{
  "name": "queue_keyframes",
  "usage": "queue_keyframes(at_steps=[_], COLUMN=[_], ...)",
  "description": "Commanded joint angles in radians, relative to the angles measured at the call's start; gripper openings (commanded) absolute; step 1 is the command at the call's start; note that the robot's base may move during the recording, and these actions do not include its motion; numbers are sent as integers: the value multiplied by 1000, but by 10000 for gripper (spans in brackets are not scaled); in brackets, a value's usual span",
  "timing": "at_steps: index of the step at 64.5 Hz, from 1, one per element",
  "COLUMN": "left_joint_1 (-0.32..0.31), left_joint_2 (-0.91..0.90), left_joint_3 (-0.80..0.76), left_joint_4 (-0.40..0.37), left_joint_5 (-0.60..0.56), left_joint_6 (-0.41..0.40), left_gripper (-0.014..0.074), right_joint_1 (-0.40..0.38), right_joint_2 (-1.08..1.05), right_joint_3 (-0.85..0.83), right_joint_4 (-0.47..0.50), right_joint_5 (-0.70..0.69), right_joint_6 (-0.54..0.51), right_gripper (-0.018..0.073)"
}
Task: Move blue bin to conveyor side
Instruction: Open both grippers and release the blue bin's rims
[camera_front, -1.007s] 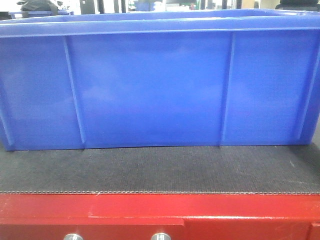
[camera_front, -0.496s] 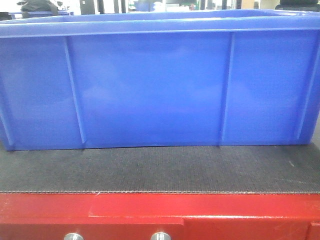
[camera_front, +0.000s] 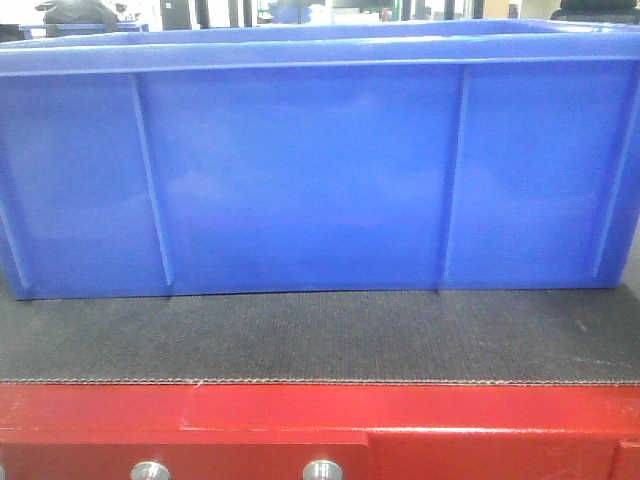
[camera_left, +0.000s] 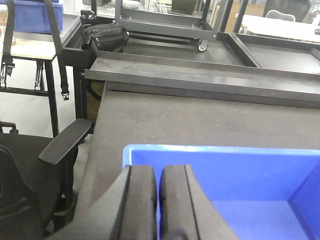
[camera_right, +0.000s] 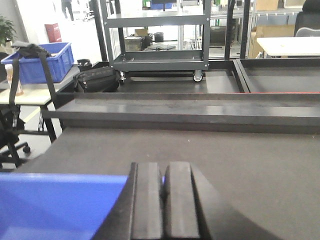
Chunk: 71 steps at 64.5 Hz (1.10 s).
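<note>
The blue bin (camera_front: 300, 170) fills the front view and stands on the dark woven belt (camera_front: 320, 335) of the conveyor side, behind the red frame (camera_front: 300, 420) with its silver bolts (camera_front: 322, 470). In the left wrist view my left gripper (camera_left: 158, 172) is shut over the bin (camera_left: 240, 175) near its far left corner, with a thin strip of blue between the pads. In the right wrist view my right gripper (camera_right: 163, 170) is shut over the bin's (camera_right: 55, 200) right edge, with a sliver of blue between its fingers. Neither gripper shows in the front view.
A raised dark rail (camera_left: 200, 75) crosses the belt beyond the bin. A black chair armrest (camera_left: 65, 142) sits left of the conveyor. Farther back are a black bag (camera_left: 104, 35), a grey wheeled cart (camera_right: 157, 55) and a smaller blue crate (camera_right: 37, 62) on a side table.
In the front view the whole picture has shifted slightly. Another bolt now shows at its left edge; otherwise nothing differs.
</note>
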Motion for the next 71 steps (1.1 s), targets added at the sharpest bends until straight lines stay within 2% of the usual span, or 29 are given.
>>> queue_keyframes(at_steps=[1,21,27,38,49,54,63,71], left_joint_1=[-3,-3,-3,-3,2,10,50,119], left_joint_2=[-70,-319,-398,-568,-733,-806,-918,-973], left_joint_3=[123,639,802,1063,1274,1327,1393,1406], left_joint_4=[-8,-8,-8,-8,0,6,-8,-15], left_joint_5=[-102,-415,-508,-606,-716,-731,-726,-711], left_joint_6=[-3,-3,-3,-3,-3,-3,-3,-3], left_gripper=[13,13,13,13,13,13,13,13], right_joint_1=[0,0,0,0,0,0,0,0], right_joint_2=[-68,-327,-412,-598,-792,-862,-945,-955], right_joint_3=[123,695,829,1060,1202,1241,1253,1253], right_joint_4=[-4,-4,-4,-4,-4,-4,-4,-4], right_joint_5=[-90,-509,-574,-586,-585,-574,-475,-449], right_joint_6=[-17,-17,-17,-17,-17,-17,-17,-17], right_gripper=[-88,-88,-88,-88,-88,-88,-88,-88])
